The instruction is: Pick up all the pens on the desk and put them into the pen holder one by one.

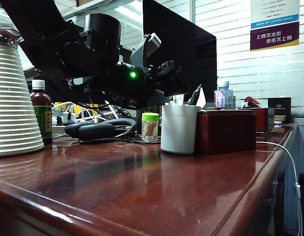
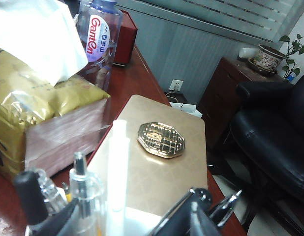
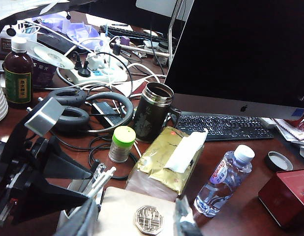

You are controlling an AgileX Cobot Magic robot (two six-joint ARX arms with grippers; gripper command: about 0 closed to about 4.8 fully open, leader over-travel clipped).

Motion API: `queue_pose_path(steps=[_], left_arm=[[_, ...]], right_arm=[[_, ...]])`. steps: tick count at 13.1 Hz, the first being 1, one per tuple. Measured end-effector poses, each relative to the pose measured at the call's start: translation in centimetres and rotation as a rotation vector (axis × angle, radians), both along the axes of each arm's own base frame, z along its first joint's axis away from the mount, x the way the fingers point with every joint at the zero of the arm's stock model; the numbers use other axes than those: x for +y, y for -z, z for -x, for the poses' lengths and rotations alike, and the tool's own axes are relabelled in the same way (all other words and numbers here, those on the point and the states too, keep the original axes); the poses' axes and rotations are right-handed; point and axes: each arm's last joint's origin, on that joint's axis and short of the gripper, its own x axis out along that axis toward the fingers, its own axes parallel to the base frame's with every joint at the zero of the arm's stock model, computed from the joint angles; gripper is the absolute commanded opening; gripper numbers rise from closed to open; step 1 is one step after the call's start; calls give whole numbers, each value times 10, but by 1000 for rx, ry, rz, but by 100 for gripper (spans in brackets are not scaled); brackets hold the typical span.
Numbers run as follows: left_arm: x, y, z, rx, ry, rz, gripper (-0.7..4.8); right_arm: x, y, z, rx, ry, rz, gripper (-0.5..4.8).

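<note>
- The left end effector hangs directly over the white ribbed cylindrical pen holder, which stands on the glossy reddish-brown wooden tabletop, touching or just beside a dark red rectangular box.
- In the left wrist view its dark jaws appear parted. The all-white capped pen stands upright between them inside the holder, apparently pinched by neither.
- The clear, silver-grey pen is also in the holder, next to a dark pen with a black tip.
- The right end effector hovers apart above the box's gold lid with its octagonal medallion. Its jaws are spread and carry nothing.
- Behind the box lie a gold tissue pack, a clear plastic water bottle and a steel-and-black mug, none of them part of the job.
- Step in hand, as it reads: closing the left jaws over the pen holder.
- No slim pen shows loose on the visible tabletop, so the task looks at or near its end, though clutter hides parts of the surface.
- The next move calls for a straight upward lift of the left arm with the jaws closing.
</note>
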Motion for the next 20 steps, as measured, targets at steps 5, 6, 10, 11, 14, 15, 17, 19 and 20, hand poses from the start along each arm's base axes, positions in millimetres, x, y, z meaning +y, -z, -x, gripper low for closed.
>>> queue_pose_path(steps=[5, 6, 10, 11, 14, 15, 17, 19, 20], left_arm=[[12, -80, 24, -178, 100, 153, 109], [22, -117, 38, -258, 101, 201, 63], [51, -176, 83, -244, 105, 193, -6], [53, -180, 93, -199, 113, 169, -6], [71, -214, 155, -233, 142, 102, -6], [84, -223, 181, -238, 124, 57, -6], [128, -230, 236, -205, 50, -62, -6], [174, -228, 281, -190, -30, -92, -6], [189, -221, 298, -195, -48, -85, -6]], right_arm=[[-2, -3, 7, -8, 0, -2, 207], [-4, -8, 14, -42, 1, -15, 207], [-14, -24, 50, -103, 1, -97, 47], [-17, -24, 62, -83, 2, -110, -1], [-32, -23, 118, -86, 3, -126, -2], [-38, -20, 139, -91, 2, -134, -2], [-48, -10, 173, -97, 28, -139, -2], [-52, 1, 187, -44, 36, -142, -2], [-52, 8, 187, -8, 39, -164, -2]])
